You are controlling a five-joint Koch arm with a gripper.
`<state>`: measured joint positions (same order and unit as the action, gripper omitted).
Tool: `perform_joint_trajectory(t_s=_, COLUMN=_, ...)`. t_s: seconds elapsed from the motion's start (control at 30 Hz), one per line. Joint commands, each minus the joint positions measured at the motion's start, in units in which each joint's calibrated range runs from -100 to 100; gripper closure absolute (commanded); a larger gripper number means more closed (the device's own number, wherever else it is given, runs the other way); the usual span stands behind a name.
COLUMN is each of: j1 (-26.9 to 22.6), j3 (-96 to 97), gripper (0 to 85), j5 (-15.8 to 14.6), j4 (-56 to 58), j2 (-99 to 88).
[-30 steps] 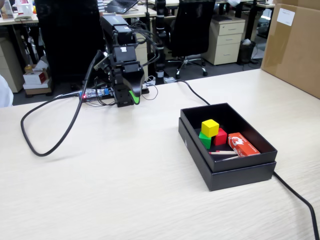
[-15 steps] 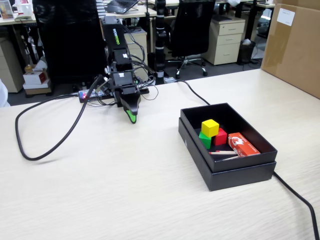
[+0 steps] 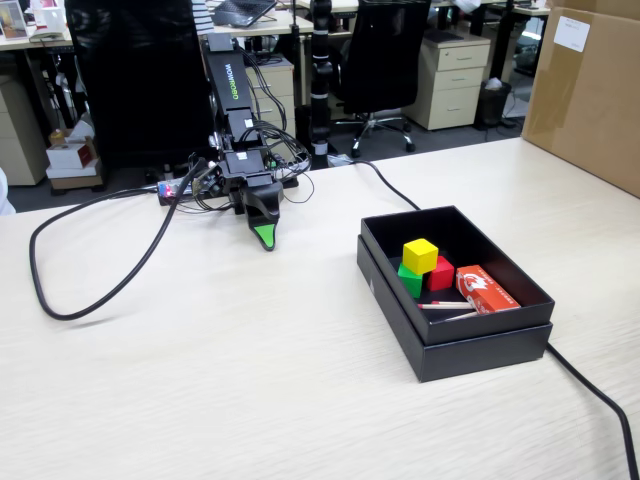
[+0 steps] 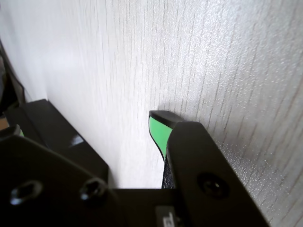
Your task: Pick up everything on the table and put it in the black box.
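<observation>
A thick black cable (image 3: 90,290) loops over the pale wooden bench (image 3: 230,380), far left of the black cardboard box (image 3: 470,350). Next comes the black robot arm (image 3: 235,120), also left of the box, with its gripper (image 3: 264,238) pointing down at the bench. The green-tipped jaws look spread apart with nothing between them. Inside the box, a small yellow block (image 3: 420,255) sits on top of a green block (image 3: 409,279) and a red block (image 3: 441,272). To their right in the box lies a flat red packet (image 3: 487,289).
</observation>
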<state>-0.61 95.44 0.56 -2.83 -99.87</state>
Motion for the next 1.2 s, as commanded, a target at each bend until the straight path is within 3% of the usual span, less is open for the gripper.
perform_joint_trajectory(t_s=0.0, j1=0.0, j3=1.8, gripper=33.7, j5=0.3, j4=1.0, j2=0.2)
perform_joint_trajectory(t_s=1.17, j1=0.2, j3=1.8, gripper=35.2, j5=0.5, j4=1.0, j2=0.2)
